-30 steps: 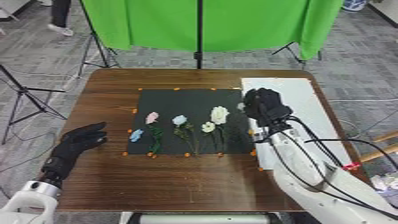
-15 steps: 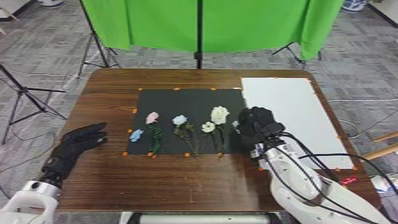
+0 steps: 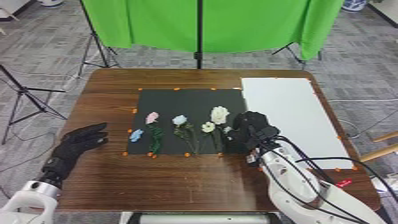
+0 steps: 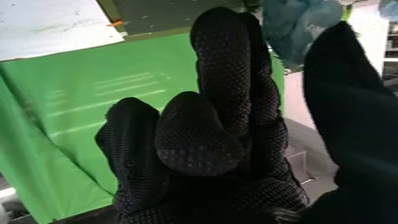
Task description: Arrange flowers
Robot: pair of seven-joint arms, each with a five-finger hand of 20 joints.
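Observation:
In the head view, my right hand [image 3: 252, 125] is over the right edge of the black mat [image 3: 191, 95], shut on a pale flower [image 3: 227, 129]. In the right wrist view, the bluish, blurred flower [image 4: 298, 30] is between the thumb and fingers of my right hand [image 4: 218, 145]; its stem is hidden. On the mat lie a pink flower [image 3: 152, 117], a light blue flower [image 3: 179, 120], a large white flower [image 3: 219, 114], a smaller white flower [image 3: 208, 127] and a blue flower [image 3: 136, 135]. Left of the mat, my left hand [image 3: 84, 138] is open.
A white board [image 3: 293, 110] lies beside the mat on the right of the brown table [image 3: 195, 185]. Orange markers line the edges of both. Behind the table hang a green cloth [image 3: 151, 27] and its stand. A red object [image 3: 344, 183] is at the table's right side.
From over the white board, my right hand has come nearer and leftward to the mat's edge, the pale flower moving with it. My left hand has kept still.

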